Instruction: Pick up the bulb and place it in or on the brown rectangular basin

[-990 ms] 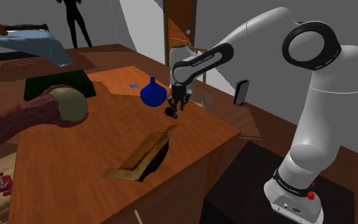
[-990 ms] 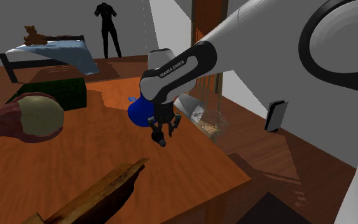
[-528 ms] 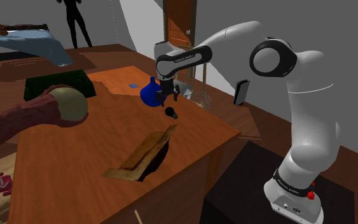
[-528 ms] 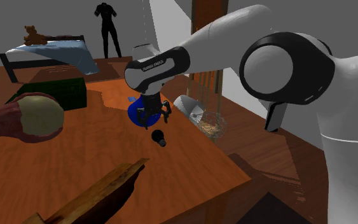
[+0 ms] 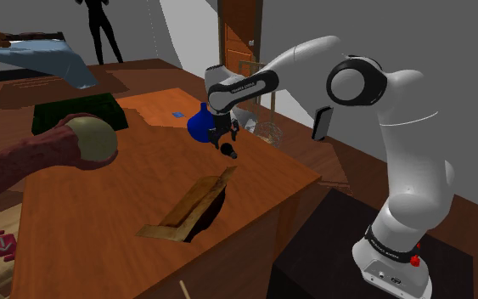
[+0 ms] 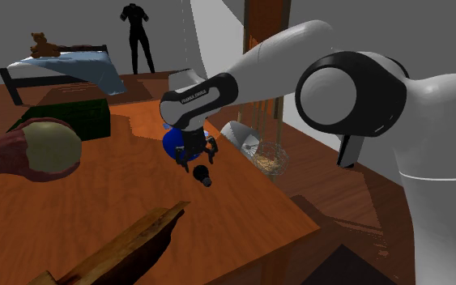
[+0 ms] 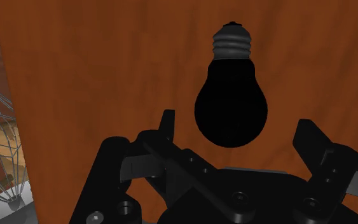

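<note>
Gripper point(image 6: 195, 156): fingers apart, holding nothing, just over the bulb point(image 7: 230, 102).
Bulb: black, lying on the table point(image 5: 101, 212) near a blue vase point(image 5: 201, 126).
Basin point(image 5: 190, 208): apart from the bulb.

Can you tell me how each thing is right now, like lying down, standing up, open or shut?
bulb: lying on the table, not held.
end effector: open, over the bulb, not touching it.
blue vase: standing upright on the table.
brown basin: tilted at the table's edge, bulb not in it.
</note>
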Controlling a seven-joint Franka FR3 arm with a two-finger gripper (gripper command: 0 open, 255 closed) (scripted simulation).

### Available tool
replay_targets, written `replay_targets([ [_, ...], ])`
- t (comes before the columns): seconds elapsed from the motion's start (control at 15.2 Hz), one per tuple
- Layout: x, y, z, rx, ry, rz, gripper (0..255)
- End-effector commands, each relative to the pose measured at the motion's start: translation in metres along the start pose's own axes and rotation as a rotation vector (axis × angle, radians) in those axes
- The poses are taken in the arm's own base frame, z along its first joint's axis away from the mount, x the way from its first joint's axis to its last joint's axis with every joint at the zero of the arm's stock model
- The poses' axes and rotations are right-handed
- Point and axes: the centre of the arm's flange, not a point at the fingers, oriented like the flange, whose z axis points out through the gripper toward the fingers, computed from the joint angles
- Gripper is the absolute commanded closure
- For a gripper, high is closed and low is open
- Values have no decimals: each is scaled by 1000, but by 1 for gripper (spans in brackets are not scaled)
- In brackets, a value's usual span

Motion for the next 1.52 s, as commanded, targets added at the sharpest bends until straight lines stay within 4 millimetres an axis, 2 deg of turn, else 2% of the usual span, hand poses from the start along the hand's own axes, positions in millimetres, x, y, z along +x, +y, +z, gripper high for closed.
replay_targets([
  [0.0,0,0,4,0,1,0,0],
  [0.4,0,0,4,0,0,0,0],
  [0.46,0,0,4,0,0,0,255],
  [1.06,0,0,4,0,1,0,255],
  [1.45,-1,3,-28,0,1,0,255],
])
